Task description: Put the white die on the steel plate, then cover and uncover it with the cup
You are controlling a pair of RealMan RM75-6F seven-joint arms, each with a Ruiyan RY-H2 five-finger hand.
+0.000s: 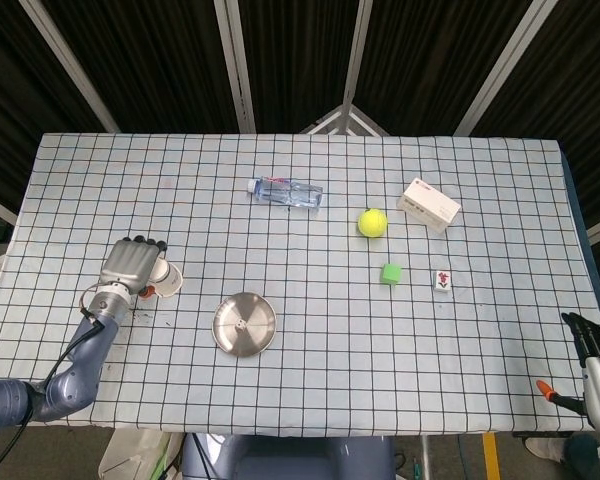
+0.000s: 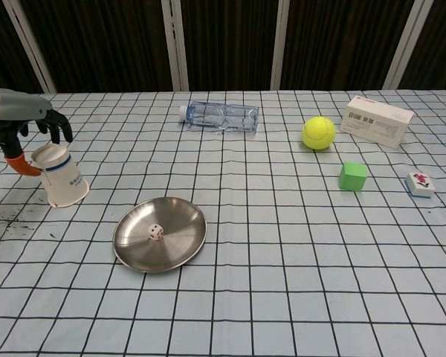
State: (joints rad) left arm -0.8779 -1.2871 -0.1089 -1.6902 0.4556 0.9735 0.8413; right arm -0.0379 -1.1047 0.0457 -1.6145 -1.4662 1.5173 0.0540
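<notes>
The steel plate [image 2: 184, 222] lies near the table's front left, and the white die [image 2: 155, 232] rests at its middle. In the head view the plate [image 1: 256, 334] shows with the die too small to make out. A white paper cup [image 2: 60, 177] stands mouth down and slightly tilted on the cloth, left of the plate. My left hand [image 2: 28, 125] arches over the cup, dark fingers [image 2: 57, 128] curved down behind it, orange thumb tip beside its left wall; firm contact is not clear. My right hand [image 1: 592, 352] hangs off the table's front right corner, holding nothing.
A clear water bottle [image 2: 221, 116] lies on its side at the back. To the right are a yellow tennis ball [image 2: 318, 132], a white box [image 2: 378, 121], a green cube [image 2: 352, 176] and a small flowered tile [image 2: 420, 183].
</notes>
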